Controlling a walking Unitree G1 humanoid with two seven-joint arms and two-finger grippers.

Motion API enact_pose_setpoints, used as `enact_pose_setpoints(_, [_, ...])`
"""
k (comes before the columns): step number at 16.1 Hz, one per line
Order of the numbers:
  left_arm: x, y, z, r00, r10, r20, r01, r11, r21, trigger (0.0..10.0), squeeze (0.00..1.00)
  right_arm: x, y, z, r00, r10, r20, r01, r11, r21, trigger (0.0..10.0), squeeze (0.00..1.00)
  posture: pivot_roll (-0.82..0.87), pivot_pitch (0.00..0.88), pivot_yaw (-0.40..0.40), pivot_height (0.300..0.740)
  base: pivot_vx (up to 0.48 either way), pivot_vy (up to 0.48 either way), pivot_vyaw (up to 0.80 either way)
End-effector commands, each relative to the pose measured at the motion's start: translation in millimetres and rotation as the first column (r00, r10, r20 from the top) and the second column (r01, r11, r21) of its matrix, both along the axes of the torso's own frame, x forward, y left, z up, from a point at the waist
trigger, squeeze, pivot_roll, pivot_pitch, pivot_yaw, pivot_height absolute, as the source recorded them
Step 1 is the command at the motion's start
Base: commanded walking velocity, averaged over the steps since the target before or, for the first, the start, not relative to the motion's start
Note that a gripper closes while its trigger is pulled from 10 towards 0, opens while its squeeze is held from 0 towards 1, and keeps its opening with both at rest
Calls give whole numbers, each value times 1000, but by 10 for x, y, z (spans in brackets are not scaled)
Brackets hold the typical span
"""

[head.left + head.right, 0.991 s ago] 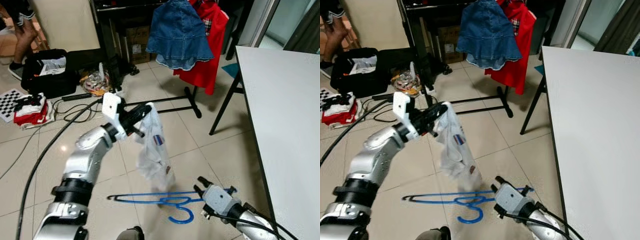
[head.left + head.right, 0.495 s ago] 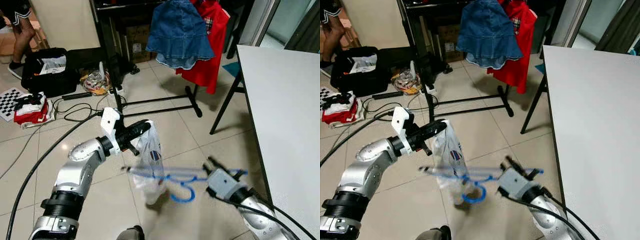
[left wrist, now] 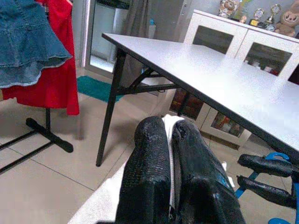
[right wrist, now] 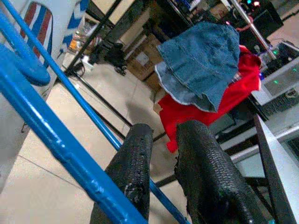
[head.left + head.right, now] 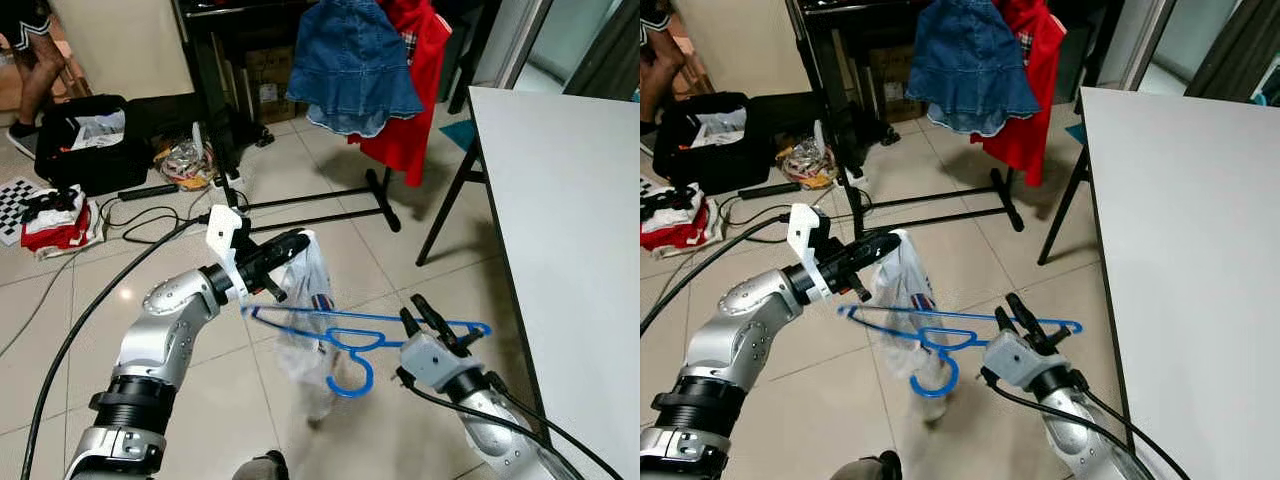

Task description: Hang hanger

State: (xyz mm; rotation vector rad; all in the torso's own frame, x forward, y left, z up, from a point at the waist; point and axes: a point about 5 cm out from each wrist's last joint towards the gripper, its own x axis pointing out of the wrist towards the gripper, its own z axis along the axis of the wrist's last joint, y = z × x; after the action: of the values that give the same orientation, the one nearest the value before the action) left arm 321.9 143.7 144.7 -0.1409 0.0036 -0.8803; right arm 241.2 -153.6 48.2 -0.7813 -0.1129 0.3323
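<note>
In the left eye view, the left gripper [image 5: 296,243] is held out over the tiled floor [image 5: 330,220], its black fingers closed together on the top edge of a white garment [image 5: 312,320] that hangs down from them. The blue hanger [image 5: 350,335] is carried in the air just in front of that garment, lying roughly level, with its hook curling downward at the middle. Its far end is clamped by the right gripper [image 5: 432,322], near the long edge of the grey table [image 5: 570,200]. Beyond, a denim skirt [image 5: 352,65] and a red garment [image 5: 415,75] are seen on a black clothes rack [image 5: 300,205]. A black suitcase [image 5: 90,140] lies open on the floor, and a person's leg [image 5: 40,75] is seen at the far left corner.

In the right eye view, the same scene is shown; the hanger's hook overlaps the lower part of the white garment.

In the left wrist view, the two fingers [image 3: 149,177] are pressed together with white fabric pinched between them. The table stands beyond them.

In the right wrist view, the fingers [image 4: 135,172] are closed on the hanger's blue bar, with the denim skirt and red garment beyond.
</note>
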Motion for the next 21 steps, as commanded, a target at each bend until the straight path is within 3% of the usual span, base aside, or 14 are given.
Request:
enact_pose_setpoints(1, [15,-37,116,999,-20,45,20,1000,-5,10000,0,-15,-74,-11,1000,4,4,-4,1000,-16,10000,0,77,124,43,740,0,0,0])
enact_pose_setpoints(4, [4,-34,105,999,-26,47,26,1000,0,10000,0,-61,-194,-74,1000,6,-17,-7,998,-67,10000,0,75,119,43,740,0,0,0])
enact_pose_setpoints(8, [-6,-34,97,998,-34,47,34,999,4,10000,0,12,-400,-13,995,-81,56,88,986,-139,10000,0,75,113,41,740,0,0,0])
enact_pose_setpoints(12, [-6,-35,96,998,-35,47,35,999,4,10000,0,14,-409,-11,995,-79,60,87,985,-147,10000,0,75,112,40,740,0,0,0])
enact_pose_setpoints(14, [-10,-44,95,997,-54,48,54,999,7,10000,0,-55,-597,16,998,-37,52,46,982,-185,10000,0,69,105,43,740,0,0,0])
enact_pose_setpoints(21, [-22,-61,86,996,-72,46,72,997,11,10000,0,-116,-677,-13,1000,2,25,4,976,-216,10000,0,68,109,45,740,0,0,0])
